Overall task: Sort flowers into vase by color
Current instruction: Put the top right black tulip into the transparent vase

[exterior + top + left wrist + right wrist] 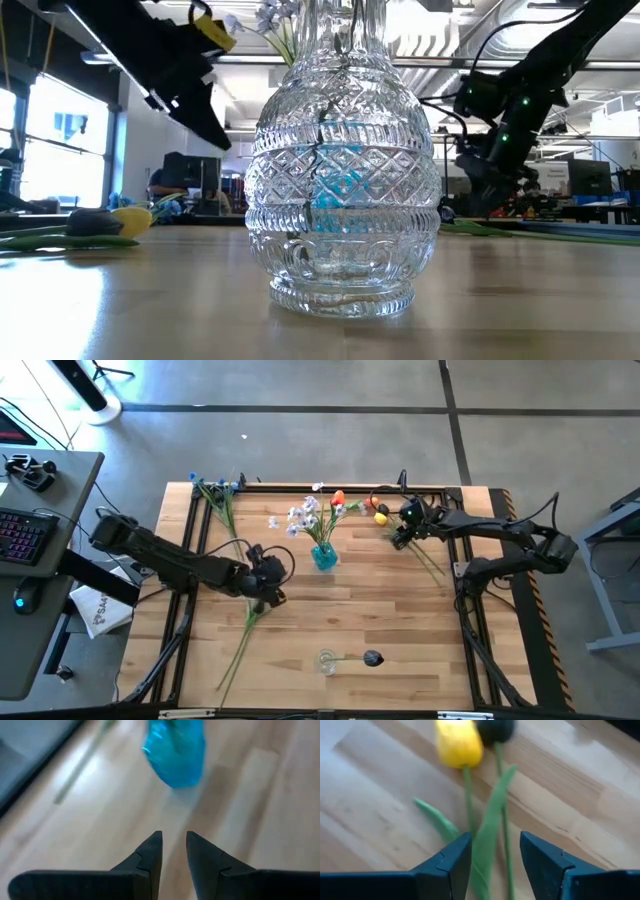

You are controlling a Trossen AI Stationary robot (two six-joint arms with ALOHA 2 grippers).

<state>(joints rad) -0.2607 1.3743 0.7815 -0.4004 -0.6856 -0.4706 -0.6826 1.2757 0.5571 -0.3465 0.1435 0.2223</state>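
Bench (pixel 340 610): wooden, carries all.
Blue vase (pixel 324 556): far centre, holds white, blue and orange flowers.
Clear vase (pixel 327 661): near centre, standing upright, dark bud (pixel 373 658) at its mouth.
Right end effector (pixel 492 851): far right, spread around stems of yellow tulip (pixel 458 742) and a dark bud; judged best to pinch one stem only.
Left end effector (pixel 173 849): left of centre, narrowly parted, pinching nothing visible.

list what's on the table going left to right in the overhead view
blue flowers → left gripper → blue vase → dark bud → right gripper
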